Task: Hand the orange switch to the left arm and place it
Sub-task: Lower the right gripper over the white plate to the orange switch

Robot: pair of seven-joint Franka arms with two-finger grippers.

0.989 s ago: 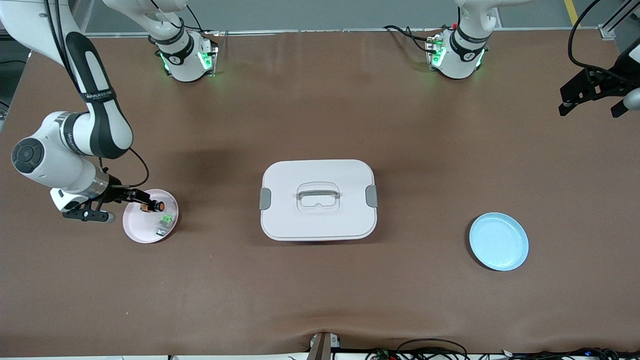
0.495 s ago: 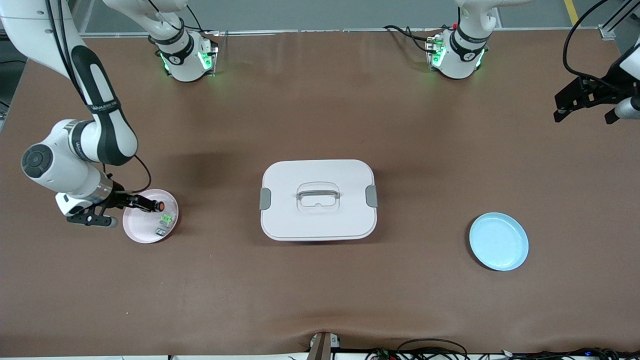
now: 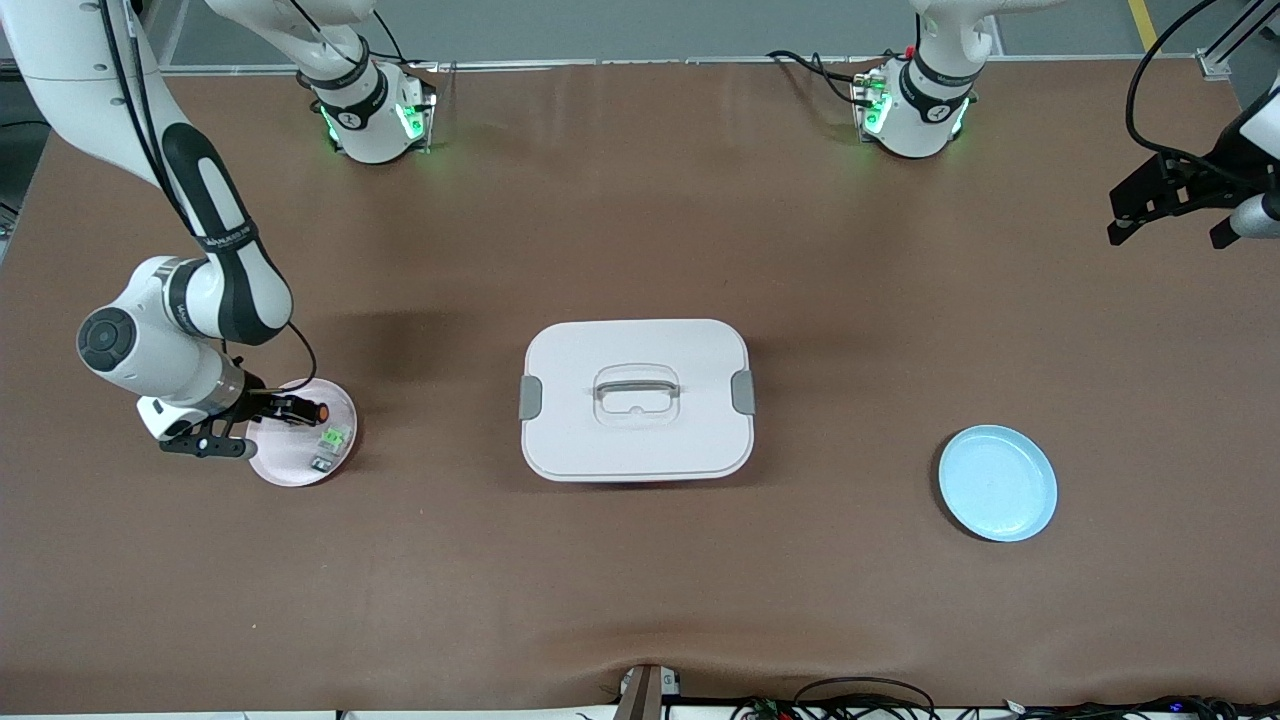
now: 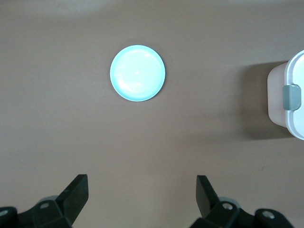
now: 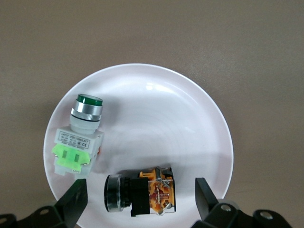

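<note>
Orange switch (image 5: 142, 191) and another switch (image 5: 78, 138) lie on a plate (image 5: 190, 123).

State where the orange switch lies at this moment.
The orange switch lies on its side on the pink plate at the right arm's end of the table, beside the green switch, between the right gripper's open jaws.

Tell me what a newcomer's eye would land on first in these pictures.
First, the big white box in the middle of the table. Next, the right end effector, open over the pink plate at the right arm's end, straddling the orange switch that lies beside a green switch. The blue plate sits bare at the left arm's end, where the left end effector waits, open.
</note>
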